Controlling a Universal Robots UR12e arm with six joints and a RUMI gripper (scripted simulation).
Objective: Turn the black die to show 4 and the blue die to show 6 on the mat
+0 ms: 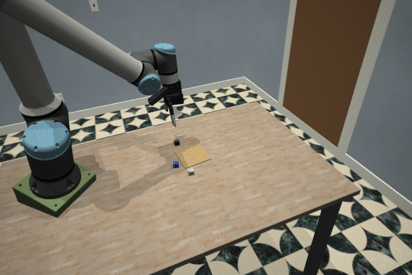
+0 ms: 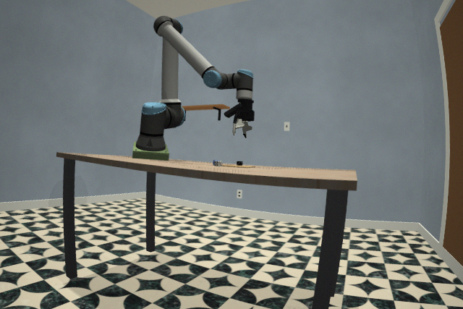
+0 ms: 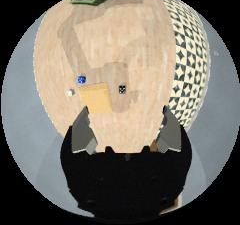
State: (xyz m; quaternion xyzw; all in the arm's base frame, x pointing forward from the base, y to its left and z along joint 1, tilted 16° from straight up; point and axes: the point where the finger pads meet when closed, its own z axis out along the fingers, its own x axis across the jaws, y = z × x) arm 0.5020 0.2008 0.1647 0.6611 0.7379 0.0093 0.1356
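Black die (image 1: pixel 176 142) (image 2: pixel 239 163) (image 3: pixel 122 89), off the mat, under a wide-open tool (image 1: pixel 171 117) (image 2: pixel 240 134) (image 3: pixel 125 106)

It sits on the wooden counter (image 1: pixel 232 178) (image 2: pixel 299 174) (image 3: pixel 145 80), just beside the tan mat (image 1: pixel 194 156) (image 2: pixel 244 166) (image 3: pixel 96 98); being small and hard, it should be light and stiff, unlikely to break but apt to slip or spin if pinched near an edge, so two opposite side faces, gripped at mid-height, look the best hold for lifting and rolling it to 4; the tool hangs well above with nothing between its fingers; past the mat, the blue die (image 1: pixel 176 164) (image 3: pixel 81 79) lies just off its edge and wants the same side grip, while the white die (image 1: pixel 190 171) (image 3: pixel 71 92) stands close by and could be knocked by a spread finger
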